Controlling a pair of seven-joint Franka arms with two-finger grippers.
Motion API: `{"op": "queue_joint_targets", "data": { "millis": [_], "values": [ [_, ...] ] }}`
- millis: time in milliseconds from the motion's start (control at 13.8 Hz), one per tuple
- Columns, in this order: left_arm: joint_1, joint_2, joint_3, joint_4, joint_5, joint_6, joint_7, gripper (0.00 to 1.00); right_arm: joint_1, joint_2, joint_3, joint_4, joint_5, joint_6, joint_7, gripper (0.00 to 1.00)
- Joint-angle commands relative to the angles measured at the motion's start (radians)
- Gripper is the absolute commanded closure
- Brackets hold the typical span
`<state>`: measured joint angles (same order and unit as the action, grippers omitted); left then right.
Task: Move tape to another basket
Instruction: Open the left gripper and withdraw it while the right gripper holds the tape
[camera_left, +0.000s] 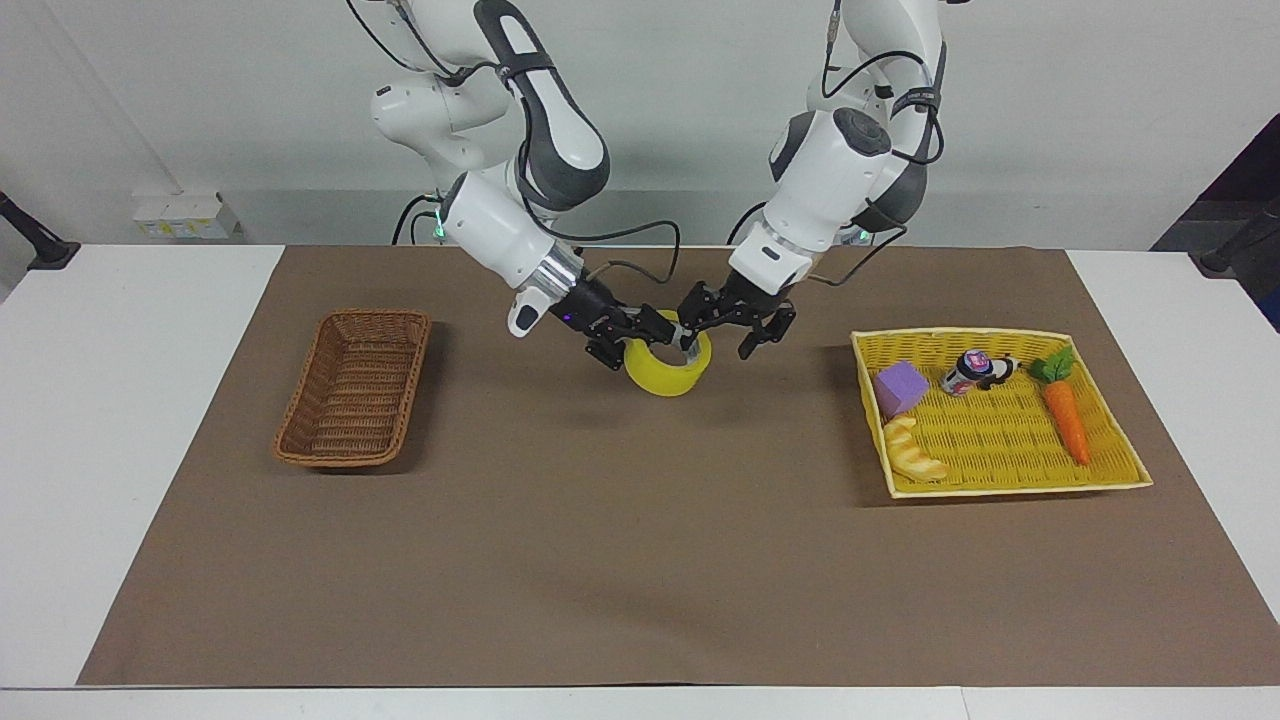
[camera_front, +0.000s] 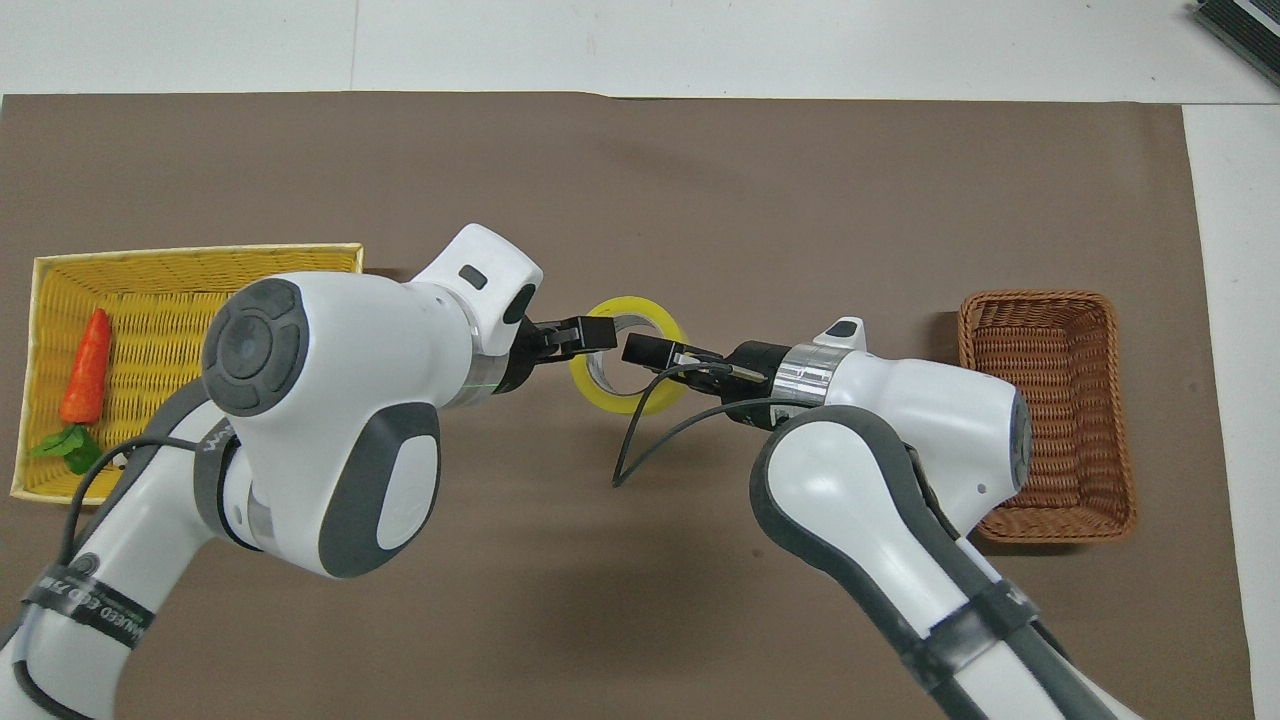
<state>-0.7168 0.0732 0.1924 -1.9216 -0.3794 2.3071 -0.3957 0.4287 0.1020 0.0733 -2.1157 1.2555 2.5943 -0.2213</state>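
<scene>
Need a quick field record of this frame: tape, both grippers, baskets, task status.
tape: yellow roll, held up over the brown mat between the two baskets
right gripper: shut on the tape's rim
left gripper: open at the tape's other rim, no grip
brown wicker basket: empty, toward the right arm's end
yellow tray: toward the left arm's end, holds carrot, purple block, bread, small can
status: tape not yet in the brown wicker basket

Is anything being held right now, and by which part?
The right gripper holds the tape by its ring wall, above the mat; the left gripper is open beside it.
</scene>
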Motion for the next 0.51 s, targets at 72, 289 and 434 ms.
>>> {"op": "queue_joint_targets", "data": {
  "millis": [72, 289, 434],
  "values": [
    [0.068, -0.05, 0.001, 0.006, 0.0, -0.044, 0.041, 0.0, -0.002, 0.001, 0.005, 0.013, 0.035, 0.006, -0.01, 1.0],
    [0.129, -0.075, 0.005, 0.027, 0.077, -0.161, 0.108, 0.0, -0.007, 0.001, 0.003, 0.013, 0.032, 0.004, -0.01, 1.0],
    [0.161, -0.075, 0.007, 0.052, 0.143, -0.205, 0.118, 0.0, -0.018, 0.001, 0.003, 0.014, 0.022, 0.0, -0.009, 1.0]
  ]
}}
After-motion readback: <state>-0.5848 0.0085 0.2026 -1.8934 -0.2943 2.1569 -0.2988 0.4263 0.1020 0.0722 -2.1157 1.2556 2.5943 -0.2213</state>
